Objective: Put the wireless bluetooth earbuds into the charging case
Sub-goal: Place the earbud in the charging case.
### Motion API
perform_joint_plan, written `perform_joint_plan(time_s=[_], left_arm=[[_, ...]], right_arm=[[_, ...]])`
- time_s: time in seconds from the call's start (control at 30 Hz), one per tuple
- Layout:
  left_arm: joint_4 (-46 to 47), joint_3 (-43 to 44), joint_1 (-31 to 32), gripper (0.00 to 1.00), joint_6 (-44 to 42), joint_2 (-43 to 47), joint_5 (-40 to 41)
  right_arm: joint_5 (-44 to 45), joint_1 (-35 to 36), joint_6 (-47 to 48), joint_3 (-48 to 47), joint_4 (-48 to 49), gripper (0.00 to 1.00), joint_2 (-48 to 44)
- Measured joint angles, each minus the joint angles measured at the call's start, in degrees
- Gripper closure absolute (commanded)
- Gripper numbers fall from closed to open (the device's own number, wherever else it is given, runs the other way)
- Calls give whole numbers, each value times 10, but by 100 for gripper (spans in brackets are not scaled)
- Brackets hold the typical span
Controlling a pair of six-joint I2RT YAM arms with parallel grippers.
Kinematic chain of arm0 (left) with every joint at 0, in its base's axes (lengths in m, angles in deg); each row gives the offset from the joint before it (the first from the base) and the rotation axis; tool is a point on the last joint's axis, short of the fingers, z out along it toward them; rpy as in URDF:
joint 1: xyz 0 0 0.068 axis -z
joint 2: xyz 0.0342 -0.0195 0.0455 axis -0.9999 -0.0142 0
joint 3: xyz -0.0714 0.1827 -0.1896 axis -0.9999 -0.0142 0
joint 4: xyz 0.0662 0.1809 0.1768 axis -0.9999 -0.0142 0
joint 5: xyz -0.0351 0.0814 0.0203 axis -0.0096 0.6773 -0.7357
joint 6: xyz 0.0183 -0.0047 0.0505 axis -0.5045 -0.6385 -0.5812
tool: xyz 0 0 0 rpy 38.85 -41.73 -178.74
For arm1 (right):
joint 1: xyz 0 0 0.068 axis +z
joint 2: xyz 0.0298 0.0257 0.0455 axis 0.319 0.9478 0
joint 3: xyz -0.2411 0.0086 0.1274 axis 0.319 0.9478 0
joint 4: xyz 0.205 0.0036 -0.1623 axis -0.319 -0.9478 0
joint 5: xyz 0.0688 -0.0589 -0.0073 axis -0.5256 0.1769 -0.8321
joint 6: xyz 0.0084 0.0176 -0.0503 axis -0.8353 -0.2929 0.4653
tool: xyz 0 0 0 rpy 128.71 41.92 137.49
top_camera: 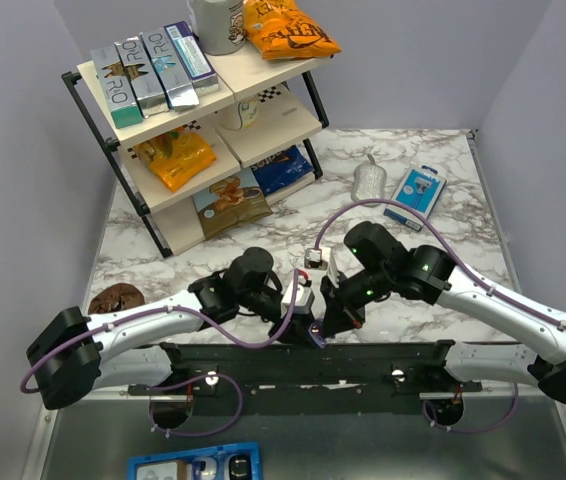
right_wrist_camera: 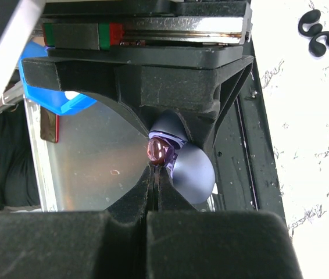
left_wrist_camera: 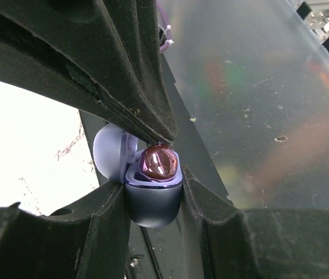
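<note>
With left gripper (left_wrist_camera: 153,200), pinches charging case (left_wrist_camera: 152,216) by its lower shell; with right gripper (right_wrist_camera: 154,177), tips pressed together, touches 1 glossy earbud (left_wrist_camera: 158,161). Looks light, slippery: better pushed than squeezed.

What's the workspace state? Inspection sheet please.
Surface: marble table, dark rail at the near edge.
Job's things: charging case open, one glossy bud sitting in it; two small black curved pieces on the marble, unidentified.
Clutter: shelf rack of snacks, cookie, razor pack, clear packet.
Grippers: left gripper clamps the case; right gripper shut, tips at the bud.
Cables: purple cable looped along each arm.
Surroundings: grey walls; blue tray below the table.
</note>
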Motion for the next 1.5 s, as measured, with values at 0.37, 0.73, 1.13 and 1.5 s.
perform_joint_plan(time_s=[0.37, 0.73, 1.13, 1.5], left_arm=[[10, -12, 6, 100, -18, 28, 57], [28, -17, 10, 100, -28, 37, 101], [30, -17, 18, 100, -30, 37, 119], [42, -31, 41, 100, -23, 36, 129]], right_arm=[[0, -1, -9, 0, 3, 99, -7], [1, -1, -19, 0, 5, 96, -7], [16, -1, -30, 0, 2, 97, -7], [37, 0, -32, 0, -4, 96, -7]])
